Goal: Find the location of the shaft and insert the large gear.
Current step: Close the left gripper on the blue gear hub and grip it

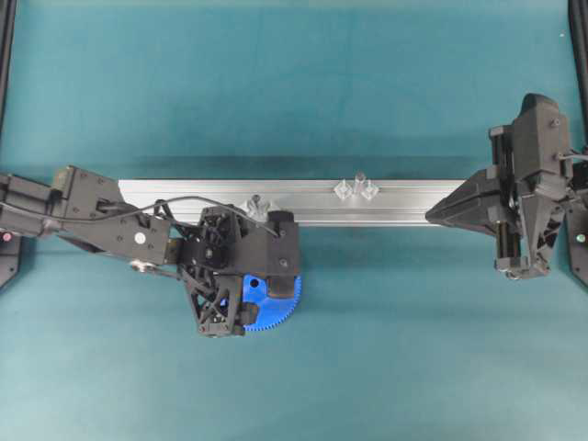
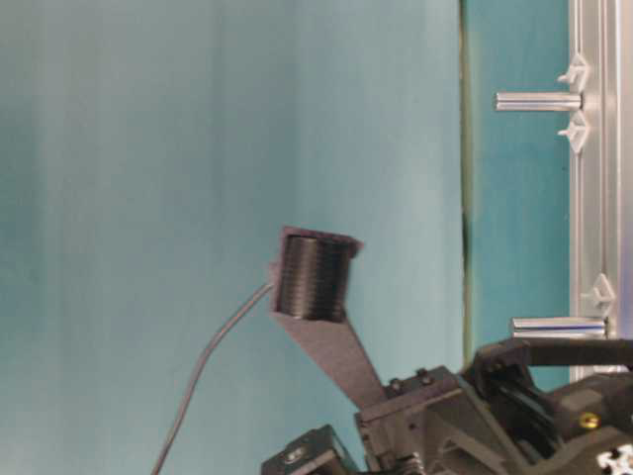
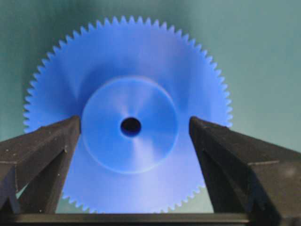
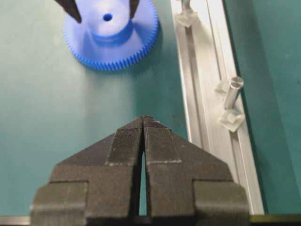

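Observation:
The large gear (image 3: 131, 61) is a bright blue toothed disc lying flat on the teal mat, just in front of the aluminium rail; it also shows in the overhead view (image 1: 283, 310). My left gripper (image 3: 134, 123) is open, its two fingers straddling the raised hub, with a gap showing on the right side. The shaft (image 1: 358, 182) stands upright on the rail between two clear blocks, to the right of the gear, and is also seen in the right wrist view (image 4: 233, 92). My right gripper (image 4: 143, 120) is shut and empty, its tip (image 1: 430, 217) at the rail's right end.
The aluminium rail (image 1: 184, 193) runs left to right across the middle of the mat. A second pin (image 1: 255, 202) with clear blocks stands on it just behind the left wrist. Black frame posts (image 1: 7, 37) edge the corners.

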`<action>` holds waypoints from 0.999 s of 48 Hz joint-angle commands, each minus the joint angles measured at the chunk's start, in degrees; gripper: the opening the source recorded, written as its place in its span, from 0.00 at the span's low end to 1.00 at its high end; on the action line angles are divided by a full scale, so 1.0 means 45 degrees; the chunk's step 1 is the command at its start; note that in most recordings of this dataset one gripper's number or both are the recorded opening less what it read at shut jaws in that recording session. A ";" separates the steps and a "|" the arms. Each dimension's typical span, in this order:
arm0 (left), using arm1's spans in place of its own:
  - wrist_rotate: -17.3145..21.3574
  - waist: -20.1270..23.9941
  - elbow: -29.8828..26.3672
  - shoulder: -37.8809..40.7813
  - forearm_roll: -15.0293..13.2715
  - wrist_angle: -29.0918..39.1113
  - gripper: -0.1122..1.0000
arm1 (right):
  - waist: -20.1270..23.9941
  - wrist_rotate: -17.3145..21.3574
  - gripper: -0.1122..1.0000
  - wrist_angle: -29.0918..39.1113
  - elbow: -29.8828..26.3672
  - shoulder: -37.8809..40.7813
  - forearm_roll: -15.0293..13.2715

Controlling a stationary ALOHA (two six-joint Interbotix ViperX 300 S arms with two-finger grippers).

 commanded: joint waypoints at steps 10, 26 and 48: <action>0.0078 -0.0020 -0.0156 0.0098 0.0059 0.0254 0.95 | 0.0020 0.0098 0.12 -0.0137 0.0020 -0.0254 0.0000; -0.0020 0.0039 -0.0313 0.0273 0.0039 0.0254 0.95 | 0.0020 0.0137 0.12 -0.0156 0.0195 -0.0410 0.0039; -0.0078 0.0059 -0.0313 0.0508 0.0059 0.0254 0.95 | 0.0020 0.0586 0.12 -0.0156 0.0449 -0.0820 0.0000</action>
